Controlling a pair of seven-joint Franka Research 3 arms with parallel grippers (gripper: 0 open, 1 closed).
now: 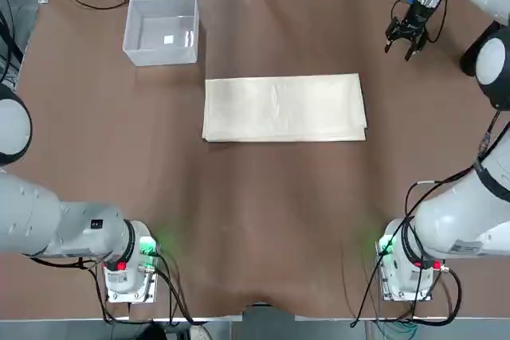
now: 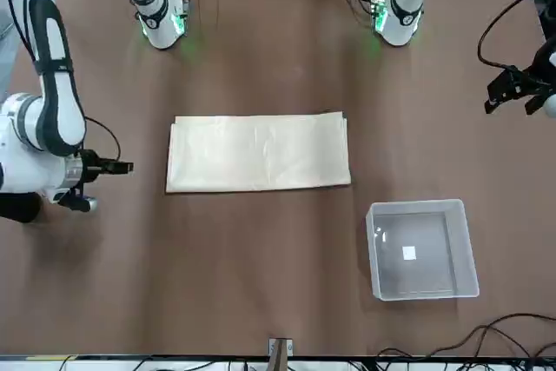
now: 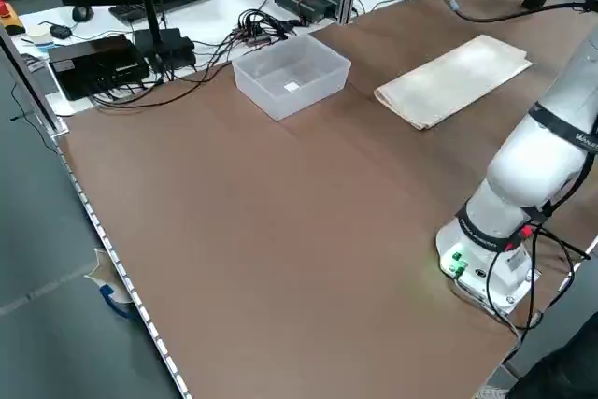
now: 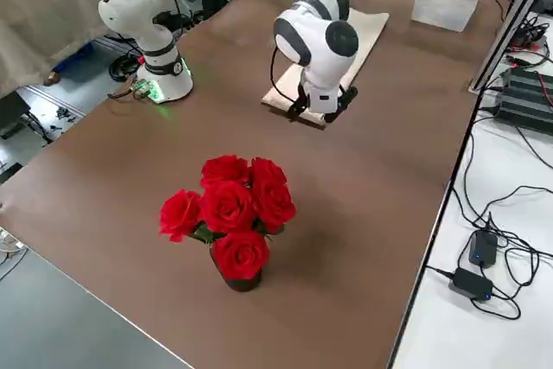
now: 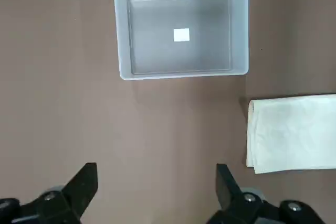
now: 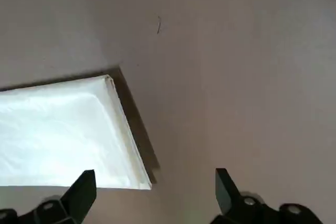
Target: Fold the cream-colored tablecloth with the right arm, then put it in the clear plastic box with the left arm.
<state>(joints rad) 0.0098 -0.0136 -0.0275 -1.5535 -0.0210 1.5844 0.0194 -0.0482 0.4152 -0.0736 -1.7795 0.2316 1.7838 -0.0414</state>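
Note:
The cream-colored tablecloth (image 1: 283, 107) lies flat in the middle of the brown table as a layered rectangle, also seen across the table (image 2: 259, 152). The clear plastic box (image 1: 159, 57) stands empty at the far left, apart from the cloth. My right gripper (image 1: 402, 44) hangs open above the table, beyond the cloth's right end (image 4: 321, 110). Its wrist view shows the cloth's corner (image 6: 58, 135) below open fingers (image 6: 84, 184). My left gripper (image 2: 512, 102) hovers open high at the table's left side. From there the box (image 5: 157, 45) and a cloth end (image 5: 294, 132) lie below.
A bunch of red roses in a dark vase (image 4: 229, 213) stands at the table's right end. Cables and black devices (image 3: 112, 58) crowd the white bench beyond the far edge. Both arm bases (image 1: 127, 272) sit at the near edge.

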